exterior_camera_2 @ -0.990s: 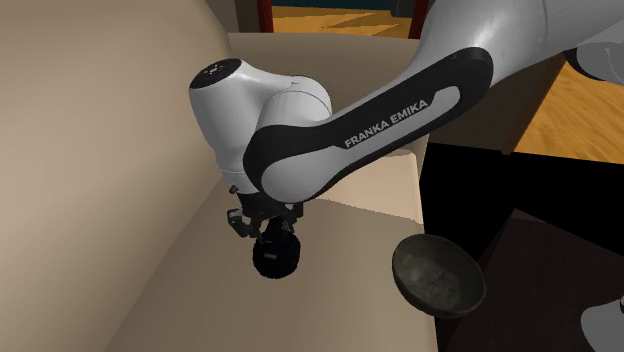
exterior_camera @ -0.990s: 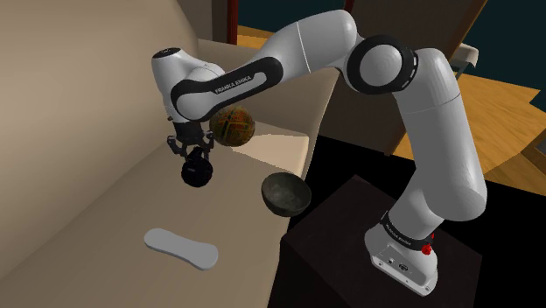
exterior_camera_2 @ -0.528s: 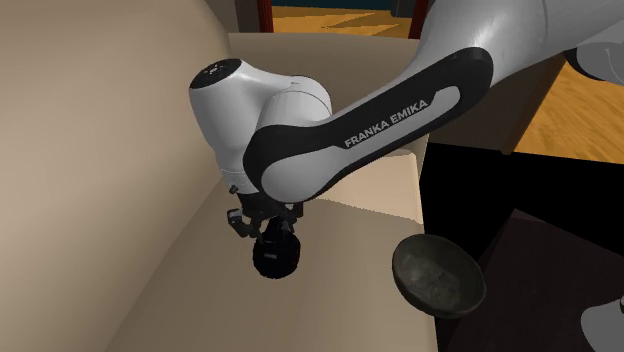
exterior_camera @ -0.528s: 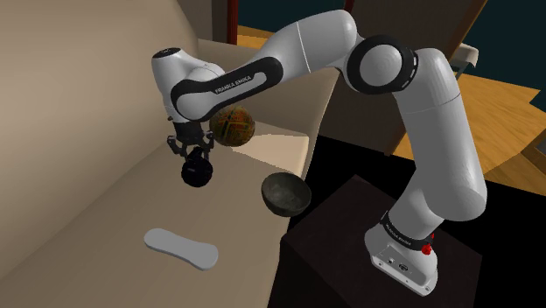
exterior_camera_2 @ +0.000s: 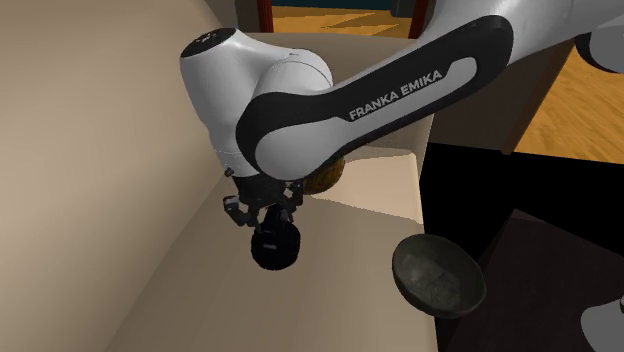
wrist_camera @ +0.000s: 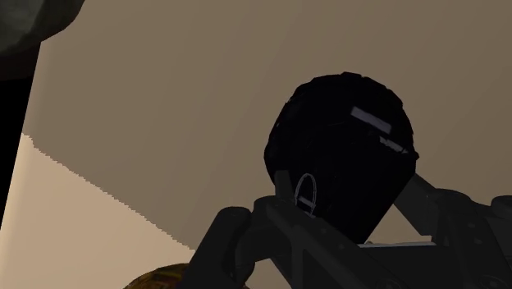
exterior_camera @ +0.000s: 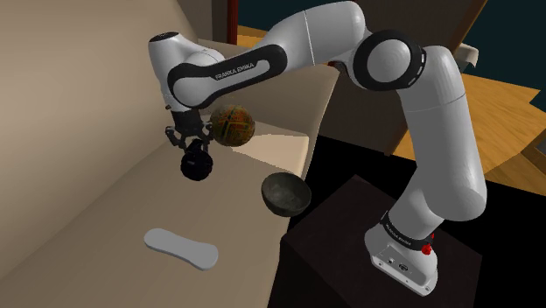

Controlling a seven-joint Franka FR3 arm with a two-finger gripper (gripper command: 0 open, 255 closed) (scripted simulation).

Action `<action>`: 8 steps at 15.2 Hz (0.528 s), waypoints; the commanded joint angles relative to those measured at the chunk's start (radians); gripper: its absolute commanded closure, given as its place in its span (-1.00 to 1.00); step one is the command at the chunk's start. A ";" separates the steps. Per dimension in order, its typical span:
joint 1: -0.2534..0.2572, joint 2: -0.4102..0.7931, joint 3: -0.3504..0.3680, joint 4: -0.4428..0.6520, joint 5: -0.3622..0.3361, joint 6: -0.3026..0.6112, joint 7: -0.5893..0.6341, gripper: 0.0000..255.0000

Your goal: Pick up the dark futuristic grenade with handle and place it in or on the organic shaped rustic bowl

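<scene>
My gripper (exterior_camera: pixel 192 144) clamped on black round grenade (exterior_camera: pixel 198 166). Fingers pinch its top, body hangs below me over beige surface (exterior_camera: pixel 105 201). Mottled brown-green ball (exterior_camera: pixel 233 126) just beside my wrist. Dark bowl (exterior_camera: pixel 284 193) apart from grenade, at surface's edge, toward shoulder view's right. Flat white piece (exterior_camera: pixel 181 248) lies well apart, toward shoulder view's bottom.

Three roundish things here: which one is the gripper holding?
The black grenade, clasped in the gripper; the mottled brown ball and the dark bowl sit apart from it.
</scene>
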 commanded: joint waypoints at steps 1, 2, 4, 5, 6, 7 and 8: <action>-0.001 -0.011 0.003 0.014 0.005 -0.023 -0.006 1.00; -0.001 -0.016 0.004 0.020 0.007 -0.033 -0.008 1.00; -0.001 -0.025 0.006 0.033 0.011 -0.054 -0.012 1.00; -0.001 -0.029 0.007 0.040 0.013 -0.065 -0.014 1.00; 0.000 -0.033 0.008 0.047 0.015 -0.076 -0.016 1.00; 0.000 -0.037 0.009 0.055 0.016 -0.087 -0.018 1.00; 0.001 -0.040 0.010 0.063 0.018 -0.098 -0.020 1.00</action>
